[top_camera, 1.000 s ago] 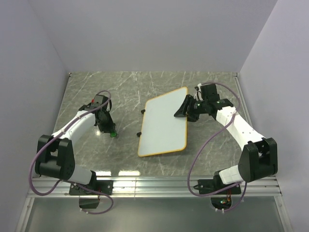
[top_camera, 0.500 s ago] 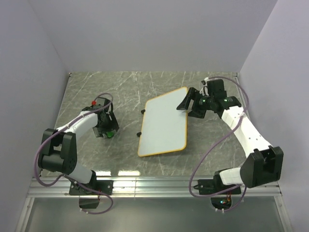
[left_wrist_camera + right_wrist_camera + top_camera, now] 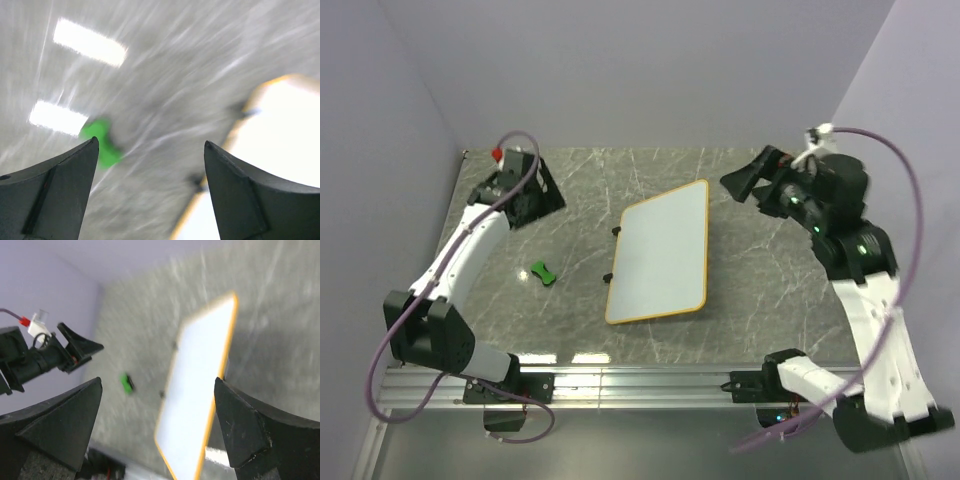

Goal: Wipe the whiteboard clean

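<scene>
The whiteboard [image 3: 660, 252] is seen propped at a tilt near the middle of the grey marbled table [image 3: 760, 290], its long sides running from near to far and slightly slanted; its face is rendered as plain white inside the orange-yellow rim, and two small black clips [image 3: 617, 230] are carried on its left long edge. A small green eraser [image 3: 543, 272] is found on the table to the left of the board, apart from it. The left gripper [image 3: 538, 192] is held near the far left corner, well apart from both; its fingers are spread with nothing between them [image 3: 150, 147]. The left wrist view is heavily smeared; the eraser [image 3: 100, 142] is reduced to a green blur and the board [image 3: 295, 130] is cut off at the right edge. The right gripper [image 3: 745, 178] is held beyond the board's far right corner, likewise spread and holding nothing [image 3: 157, 385]; in its softly blurred view the board [image 3: 200, 385] is partly hidden behind a finger.
</scene>
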`<state>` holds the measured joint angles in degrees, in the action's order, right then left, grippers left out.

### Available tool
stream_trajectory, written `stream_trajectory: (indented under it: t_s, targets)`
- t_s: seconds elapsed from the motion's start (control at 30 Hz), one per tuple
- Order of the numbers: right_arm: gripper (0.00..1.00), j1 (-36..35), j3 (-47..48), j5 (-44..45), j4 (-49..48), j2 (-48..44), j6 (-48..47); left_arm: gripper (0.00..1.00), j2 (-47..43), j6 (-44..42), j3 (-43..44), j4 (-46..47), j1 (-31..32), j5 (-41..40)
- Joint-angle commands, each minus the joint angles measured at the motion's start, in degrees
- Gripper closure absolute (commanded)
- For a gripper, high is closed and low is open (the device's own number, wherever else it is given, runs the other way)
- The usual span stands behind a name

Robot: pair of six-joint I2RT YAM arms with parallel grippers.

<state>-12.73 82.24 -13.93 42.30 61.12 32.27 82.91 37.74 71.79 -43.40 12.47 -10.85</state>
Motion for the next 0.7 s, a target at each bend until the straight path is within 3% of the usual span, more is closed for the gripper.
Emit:
stream_trajectory:
  t_s: [0.0,0.27,0.3,0.47,0.67]
  targets:
    - [0.0,-0.54,2.85,5.58,-6.85,-7.67,0.68,0.12,-4.26,-0.64,15.08,0.42,3.26,-4.17]
    - [0.0,-0.71,-0.84,7.6,-9.17,-14.1,1.39,0.09,-2.15,-1.09,35.6,-1.51,7.66,-6.9]
    - [0.0,-0.8,-1.29,8.04,-9.08,-14.54,1.48,0.05,-1.71,-1.09,38.05,-1.95,7.66,-6.9]
    - [0.0,-2.12,-2.08,8.31,-9.52,-16.21,0.87,0.03,-2.84,-2.31,40.27,-2.75,8.18,-7.95]
    - [0.0,-5.81,-1.55,9.45,-7.94,-17.09,-2.55,0.01,-6.88,-8.09,35.27,-0.38,8.27,-14.35]
